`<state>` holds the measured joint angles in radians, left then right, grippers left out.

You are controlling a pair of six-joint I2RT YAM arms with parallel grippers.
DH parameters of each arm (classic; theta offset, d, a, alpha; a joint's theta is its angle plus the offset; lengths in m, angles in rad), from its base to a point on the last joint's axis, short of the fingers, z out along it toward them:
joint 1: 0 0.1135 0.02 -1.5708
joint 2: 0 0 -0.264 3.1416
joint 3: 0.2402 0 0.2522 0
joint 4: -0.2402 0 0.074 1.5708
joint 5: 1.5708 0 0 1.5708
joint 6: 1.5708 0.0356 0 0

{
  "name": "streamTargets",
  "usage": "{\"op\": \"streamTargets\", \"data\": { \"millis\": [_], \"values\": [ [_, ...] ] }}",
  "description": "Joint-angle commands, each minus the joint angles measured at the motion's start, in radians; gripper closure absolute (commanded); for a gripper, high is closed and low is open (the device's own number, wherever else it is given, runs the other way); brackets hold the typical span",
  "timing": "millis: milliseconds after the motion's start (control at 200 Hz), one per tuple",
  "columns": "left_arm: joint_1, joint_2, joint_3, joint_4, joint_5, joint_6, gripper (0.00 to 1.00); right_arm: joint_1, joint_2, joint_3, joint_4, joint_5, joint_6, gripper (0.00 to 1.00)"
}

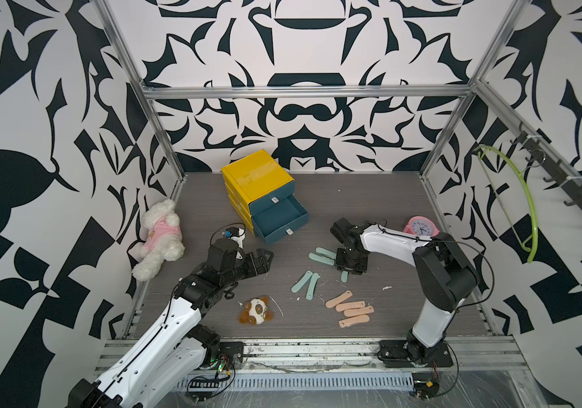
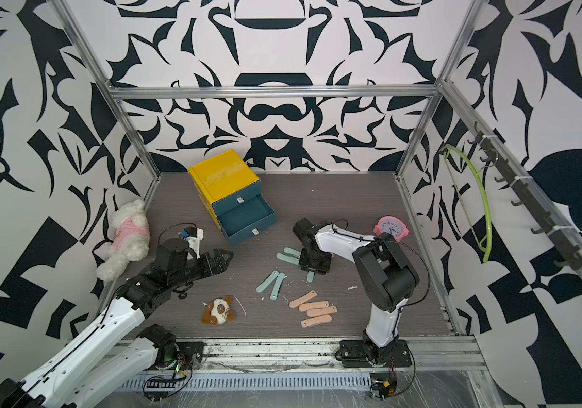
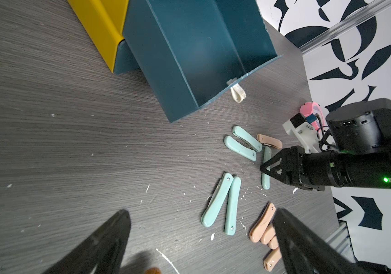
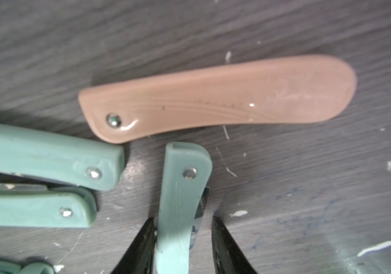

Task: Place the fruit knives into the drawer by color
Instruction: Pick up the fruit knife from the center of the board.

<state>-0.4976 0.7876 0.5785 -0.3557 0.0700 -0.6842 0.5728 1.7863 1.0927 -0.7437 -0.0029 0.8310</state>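
Note:
Pale teal and peach fruit knives lie folded on the grey table. My right gripper (image 1: 347, 265) points down over one teal knife (image 4: 180, 213). The jaws straddle it and stand open: one fingertip (image 4: 142, 246) touches its side, while a gap remains at the other. Two teal knives (image 1: 323, 255) lie just left of it, and a lone peach knife (image 4: 213, 99) is beyond. Another teal pair (image 1: 305, 282) and several peach knives (image 1: 351, 307) sit nearer the front. The drawer (image 1: 284, 233) of the yellow cabinet (image 1: 256, 173) is pulled out. My left gripper (image 1: 266, 256) hovers open and empty, left of the knives.
A brown-and-white plush toy (image 1: 256, 311) lies near the front, right of my left arm. A white plush dog in pink (image 1: 158, 233) leans at the left wall. A pink clock (image 1: 422, 228) stands behind my right arm. A green hanger (image 1: 526, 201) hangs on the right wall.

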Motion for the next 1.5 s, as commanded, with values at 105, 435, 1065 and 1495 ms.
{"op": "streamTargets", "data": {
  "millis": [105,435,1065,1495],
  "values": [
    [-0.002,0.009,0.002,0.0,-0.003,0.003,0.01,0.001,0.039,-0.01,-0.012,0.004,-0.053,0.67],
    [-0.002,0.046,0.026,-0.014,0.004,-0.001,0.01,0.002,-0.029,-0.065,0.061,0.007,-0.112,0.87],
    [-0.002,0.07,0.073,-0.083,0.036,0.068,0.01,0.109,-0.463,-0.183,0.399,0.062,-0.302,0.92],
    [-0.002,0.083,0.078,-0.091,0.036,0.066,0.01,0.186,-0.178,0.333,0.543,-0.077,-0.344,0.9]
  ]
}}
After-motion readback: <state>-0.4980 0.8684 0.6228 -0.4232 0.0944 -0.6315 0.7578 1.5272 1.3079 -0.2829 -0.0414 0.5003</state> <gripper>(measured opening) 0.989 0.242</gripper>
